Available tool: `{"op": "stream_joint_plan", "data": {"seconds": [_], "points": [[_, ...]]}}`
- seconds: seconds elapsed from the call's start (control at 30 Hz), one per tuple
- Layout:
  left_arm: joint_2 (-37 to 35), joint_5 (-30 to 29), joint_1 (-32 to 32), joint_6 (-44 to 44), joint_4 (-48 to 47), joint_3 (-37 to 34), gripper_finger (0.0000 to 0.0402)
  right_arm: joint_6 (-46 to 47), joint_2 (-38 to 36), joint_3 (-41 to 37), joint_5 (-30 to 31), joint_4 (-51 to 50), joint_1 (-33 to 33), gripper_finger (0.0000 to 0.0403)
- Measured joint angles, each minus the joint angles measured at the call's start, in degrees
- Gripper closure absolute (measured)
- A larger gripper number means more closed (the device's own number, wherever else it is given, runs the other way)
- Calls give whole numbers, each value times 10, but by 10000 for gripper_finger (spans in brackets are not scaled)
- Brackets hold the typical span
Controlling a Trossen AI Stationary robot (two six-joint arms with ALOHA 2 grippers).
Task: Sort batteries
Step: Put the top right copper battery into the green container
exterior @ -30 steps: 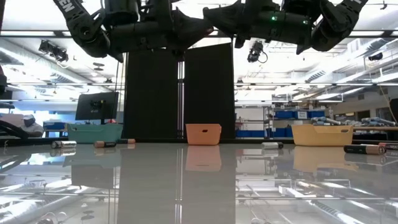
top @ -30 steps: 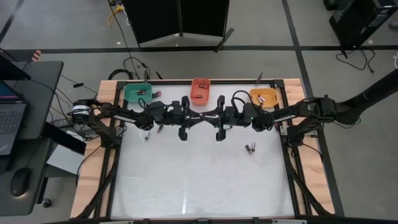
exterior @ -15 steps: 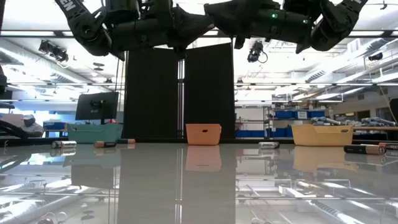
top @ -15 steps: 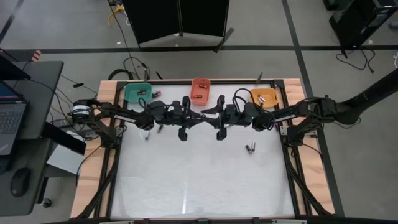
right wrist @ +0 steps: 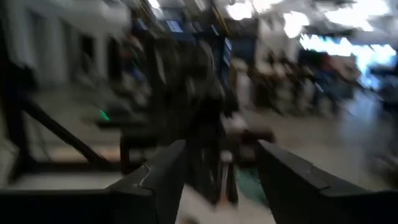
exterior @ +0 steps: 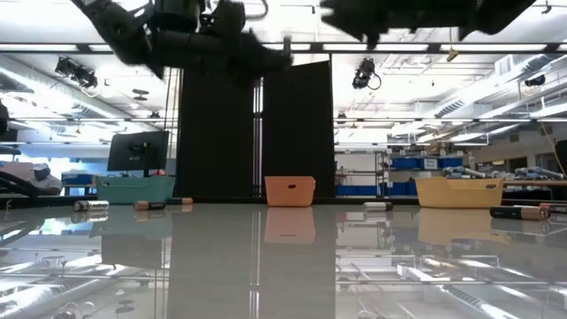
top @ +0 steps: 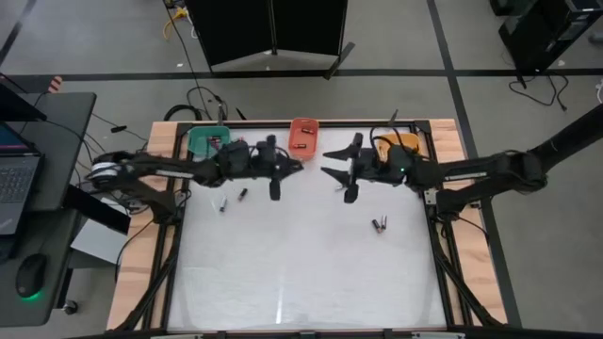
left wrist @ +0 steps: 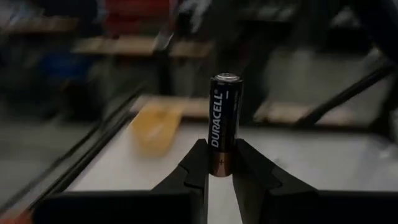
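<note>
Left gripper (top: 298, 167) is raised above the rear of the white table top (top: 301, 273), in front of the orange-red plastic bin (top: 302, 134). Its fingers are clamped on a black and copper cylindrical Duracell battery (left wrist: 222, 124), held by the copper end and standing out past the fingertips (left wrist: 194, 167) in the left wrist view.

Right gripper (top: 328, 162) is also raised, facing the left gripper, between the orange-red bin and the yellow plastic bin (top: 399, 144). Its fingers are spread apart with nothing between them; the right wrist view is blurred.

Loose batteries on the table: a dark pair (top: 380, 224) lying side by side towards the right, in front of the right arm; two small ones (top: 232, 198) towards the left, in front of the left arm. The green plastic bin (top: 203, 138) sits at rear left, partly covered by the left arm. In the low view further batteries (exterior: 164, 204) lie along the far edge near the bins.
</note>
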Motion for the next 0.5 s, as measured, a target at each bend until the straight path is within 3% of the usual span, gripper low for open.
{"op": "stream_joint_plan", "data": {"seconds": [0.27, 0.37, 0.5], "points": [[-107, -162, 68, 26, -548, 97, 350, 12, -32, 0, 110, -206, 2, 247], [-115, -186, 113, 4, -682, 119, 350, 25, -17, -1, 117, -223, 3, 262], [-115, -186, 190, -8, -789, 124, 350, 33, 13, -1, 117, -224, 3, 275]]}}
